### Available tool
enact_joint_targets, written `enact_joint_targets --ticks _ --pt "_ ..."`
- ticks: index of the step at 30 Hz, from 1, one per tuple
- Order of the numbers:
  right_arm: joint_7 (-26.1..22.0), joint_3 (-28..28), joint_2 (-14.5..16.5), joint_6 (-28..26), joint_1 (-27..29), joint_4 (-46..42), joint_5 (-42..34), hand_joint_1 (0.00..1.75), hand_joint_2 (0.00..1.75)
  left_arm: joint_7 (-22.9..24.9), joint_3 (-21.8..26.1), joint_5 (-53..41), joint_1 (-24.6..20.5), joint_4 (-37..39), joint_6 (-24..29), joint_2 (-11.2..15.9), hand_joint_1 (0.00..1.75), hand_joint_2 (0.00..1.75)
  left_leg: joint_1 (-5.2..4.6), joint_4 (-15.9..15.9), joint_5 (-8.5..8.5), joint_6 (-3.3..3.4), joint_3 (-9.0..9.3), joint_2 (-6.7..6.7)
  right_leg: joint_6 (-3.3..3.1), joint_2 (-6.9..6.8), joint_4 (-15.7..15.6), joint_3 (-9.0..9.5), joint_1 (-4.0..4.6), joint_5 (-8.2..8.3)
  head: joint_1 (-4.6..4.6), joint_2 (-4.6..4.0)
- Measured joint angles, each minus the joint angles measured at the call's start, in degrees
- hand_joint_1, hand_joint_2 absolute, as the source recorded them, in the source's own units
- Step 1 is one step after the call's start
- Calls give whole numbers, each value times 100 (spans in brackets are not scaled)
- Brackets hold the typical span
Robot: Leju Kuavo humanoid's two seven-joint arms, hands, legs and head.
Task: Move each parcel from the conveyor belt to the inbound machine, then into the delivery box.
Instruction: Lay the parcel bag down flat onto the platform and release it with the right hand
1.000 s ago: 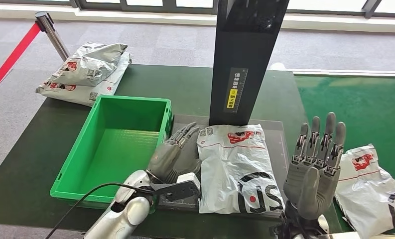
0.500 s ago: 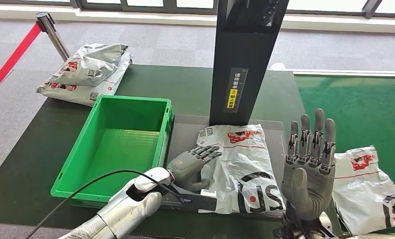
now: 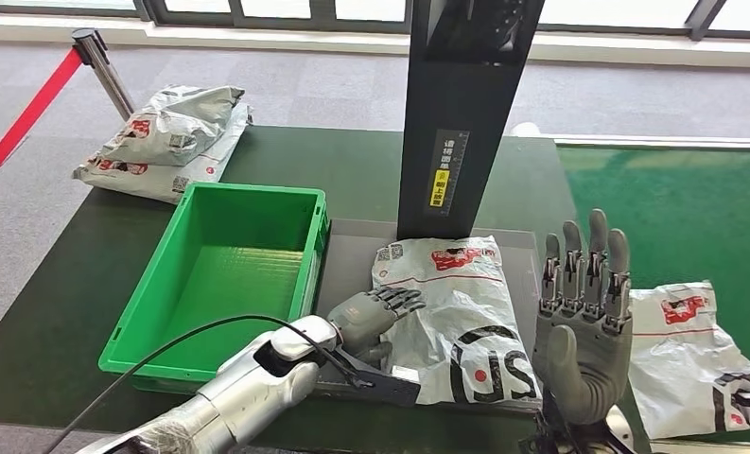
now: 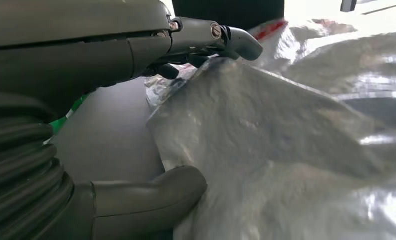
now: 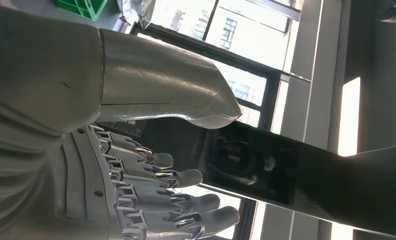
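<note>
- Silvery plastic parcel [image 3: 451,317] lies flat on the grey plate of the inbound machine [image 3: 349,248], just in front of its black column [image 3: 465,113]; green box [image 3: 221,276] sits just left of it.
- Left hand [image 3: 366,317] is at the parcel's left edge. In the left wrist view the thumb [image 4: 151,192] lies against the film and the fingers [image 4: 205,37] over it, closing on the edge; I cannot tell whether the pinch is firm.
- Right hand [image 3: 584,326] is upright, fingers straight and slightly apart, holding nothing.
- Judgement: bag looks light, soft and slick; it will likely sag and slip. Best hold is a bunched edge, not the flat face.
- Second parcel [image 3: 697,350] waits on the green belt [image 3: 692,218] at right, its near corner cut off by the frame.
- Two more parcels [image 3: 163,137] lie at the far left.
- Parcel contents are hidden.
</note>
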Motion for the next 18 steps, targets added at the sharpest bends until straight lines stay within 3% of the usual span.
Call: enact_joint_targets --ticks 4,9,18 --pt "-14 -1 14 48 103 -26 69 0 175 -216 -34 87 -57 330 181 -47 175 175 -16 -25 -27 0 31 7 -6 3 -1 44 -17 -23 0 0" --pt "28 -15 22 63 152 -91 84 0 175 -455 72 114 107 128 798 -1 175 175 -37 -41 -33 -5 82 11 -15 4 -1 82 -22 -40 0 0" --pt "86 -105 22 106 174 -152 75 0 175 -447 225 -35 334 -280 919 103 175 175 -37 -57 -39 -18 97 4 -34 3 1 92 -20 -57 0 0"
